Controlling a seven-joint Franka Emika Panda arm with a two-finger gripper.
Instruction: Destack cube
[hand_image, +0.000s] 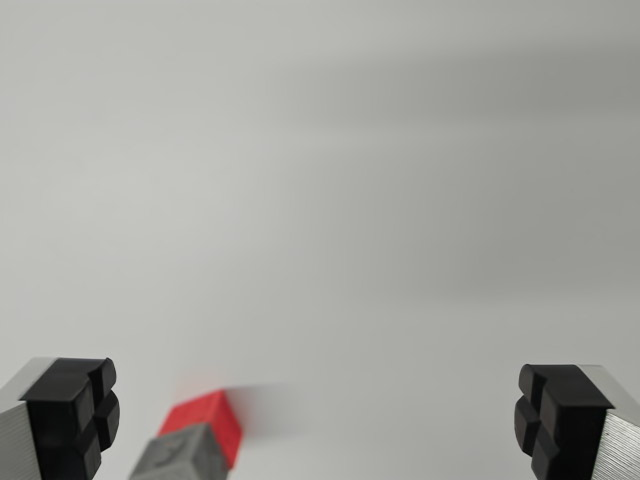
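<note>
red cube (208, 420) nr gripper's (315, 420) left pad (70, 418)

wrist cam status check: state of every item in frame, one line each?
pincer: open, fingers wide apart, holding nothing.
red cube: free, near the bottom edge toward the wrist view's left, motion-blurred.
grey cube: touching the red cube's near side, cut off by the frame; whether they are stacked is unclear.
</note>
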